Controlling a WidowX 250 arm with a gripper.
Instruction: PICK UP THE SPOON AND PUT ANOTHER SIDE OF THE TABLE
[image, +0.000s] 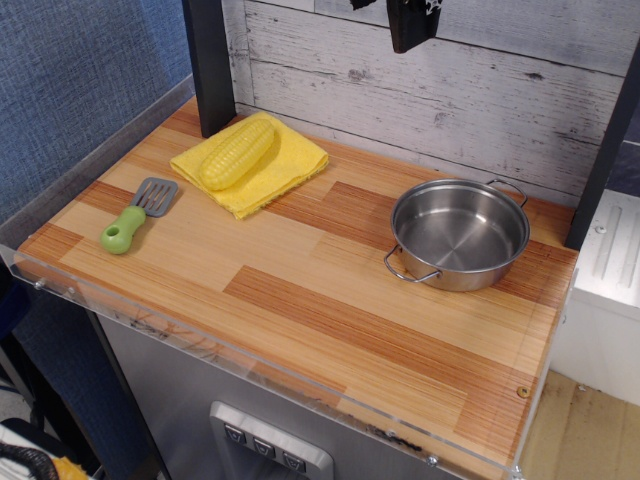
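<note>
Spoon (137, 214) lies untouched at counter (330, 300) left edge, near yellow cloth (285, 165); my tool (411, 22) hangs high at top, cropped, can't tell if it's apart; approach step, next I descend onto the green handle

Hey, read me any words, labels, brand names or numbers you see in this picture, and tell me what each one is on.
None readable anywhere: nothing on the spoon, corn cob, yellow cloth, pot or table.
Cabinet button panel: any markings are too small to read.
</note>
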